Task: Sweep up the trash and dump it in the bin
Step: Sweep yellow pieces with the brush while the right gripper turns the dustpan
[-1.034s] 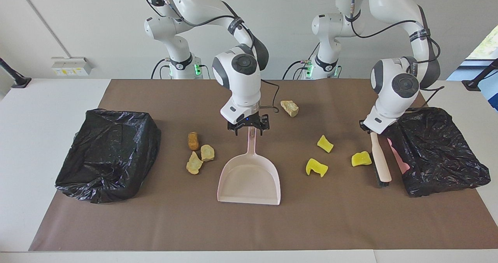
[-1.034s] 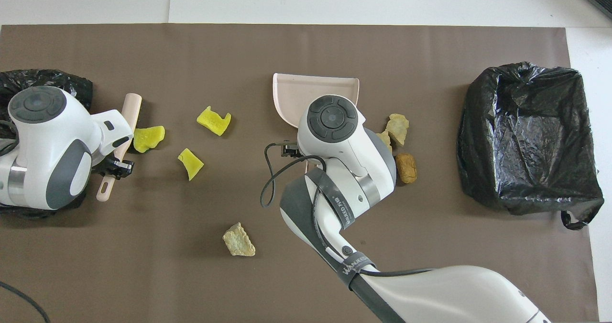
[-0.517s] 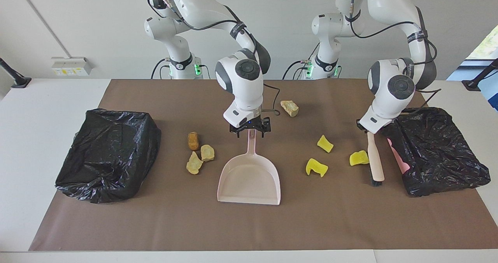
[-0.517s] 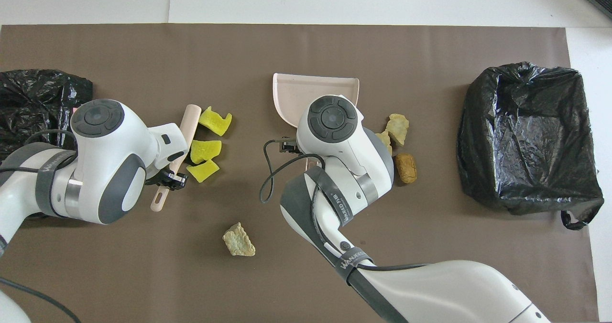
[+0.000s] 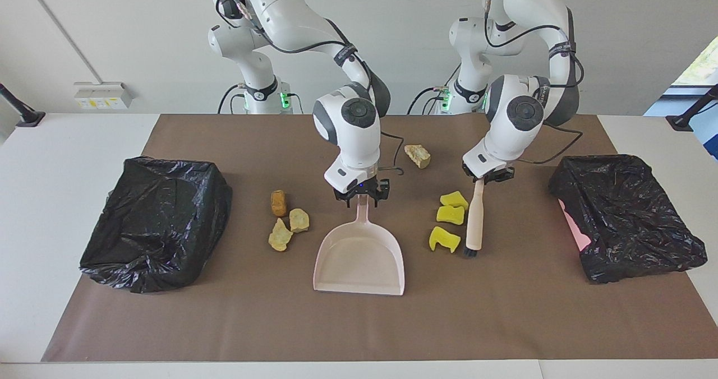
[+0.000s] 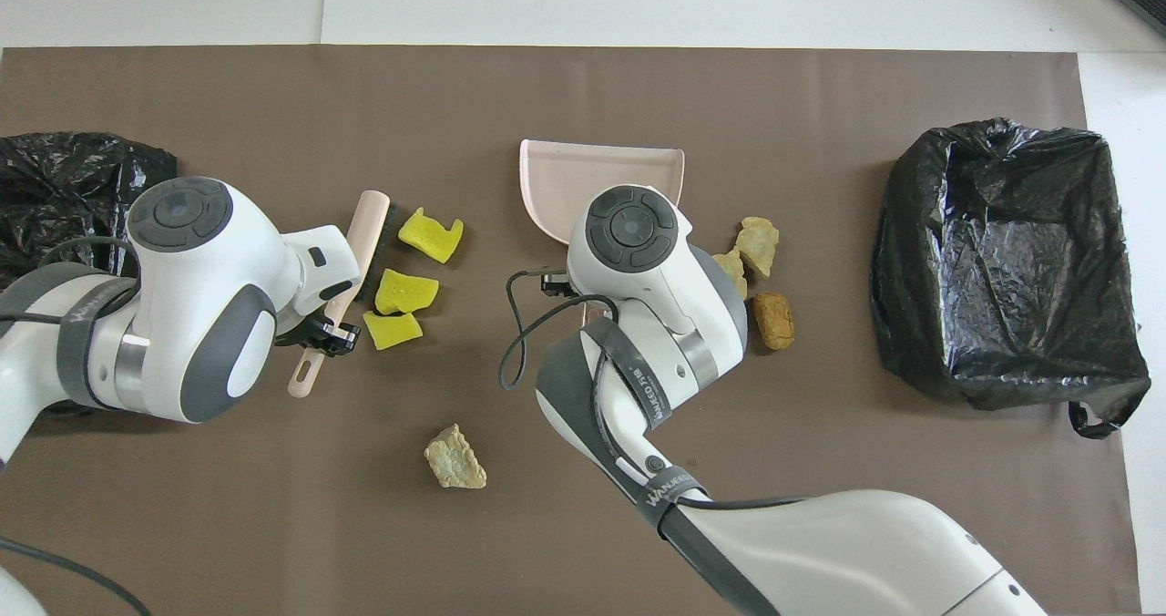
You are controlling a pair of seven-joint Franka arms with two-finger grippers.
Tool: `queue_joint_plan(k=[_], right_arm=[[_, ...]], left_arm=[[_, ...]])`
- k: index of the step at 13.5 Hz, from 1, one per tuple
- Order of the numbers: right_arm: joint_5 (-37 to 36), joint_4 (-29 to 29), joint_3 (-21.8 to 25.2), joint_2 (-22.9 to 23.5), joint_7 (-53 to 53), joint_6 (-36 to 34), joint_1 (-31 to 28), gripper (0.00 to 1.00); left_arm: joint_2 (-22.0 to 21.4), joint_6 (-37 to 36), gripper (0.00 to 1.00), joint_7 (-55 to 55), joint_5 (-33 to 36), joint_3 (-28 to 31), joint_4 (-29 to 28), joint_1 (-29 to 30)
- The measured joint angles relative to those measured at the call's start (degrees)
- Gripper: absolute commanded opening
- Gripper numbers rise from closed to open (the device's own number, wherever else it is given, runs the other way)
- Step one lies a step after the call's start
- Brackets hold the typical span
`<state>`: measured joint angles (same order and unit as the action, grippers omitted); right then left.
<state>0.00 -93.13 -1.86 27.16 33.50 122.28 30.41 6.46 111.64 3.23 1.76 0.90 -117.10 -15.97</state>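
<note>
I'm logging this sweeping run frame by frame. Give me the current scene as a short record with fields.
left gripper: shut on the brush handle, bristles down on the mat
right gripper: at the dustpan handle
yellow chunks: three, lined up beside the brush, between it and the dustpan
tan pieces: three clustered beside the dustpan toward the right arm's end; one alone, nearer the robots
dustpan contents: nothing
bins: two black-lined, one at each end

Both arms reach down over mid-table with wrists bent low: the left gripper point(image 5: 486, 178) is clamped tight, while the right gripper point(image 5: 362, 195) sits beside it, its closure not discernible.
</note>
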Motion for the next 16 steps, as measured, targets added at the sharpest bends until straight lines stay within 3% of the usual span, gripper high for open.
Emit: queue_joint_plan(k=[7, 10, 13, 16], right_arm=[[-0.3, 0.1, 0.5, -2.1, -3.6, -1.4, -0.5, 0.00], [-0.3, -2.8, 0.3, -8.9, -19.4, -8.8, -0.3, 0.00], [-0.9, -10.7, 0.4, -17.3, -35.7, -9.9, -0.5, 0.00], [-1.2, -17.6, 0.4, -22.3, -51.0, -9.3, -0.6, 0.00]], left_arm=[[-1.1, -0.3, 0.00, 0.1, 0.0, 0.6, -3.1, 2.9], [-2.9, -0.3, 0.00, -0.2, 0.0, 0.3, -5.6, 2.9], [-4.0, -0.2, 0.00, -0.4, -0.3, 0.0, -7.0, 2.8], [-4.0, 2.1, 0.00, -1.4, -0.8, -0.4, -7.6, 1.9]])
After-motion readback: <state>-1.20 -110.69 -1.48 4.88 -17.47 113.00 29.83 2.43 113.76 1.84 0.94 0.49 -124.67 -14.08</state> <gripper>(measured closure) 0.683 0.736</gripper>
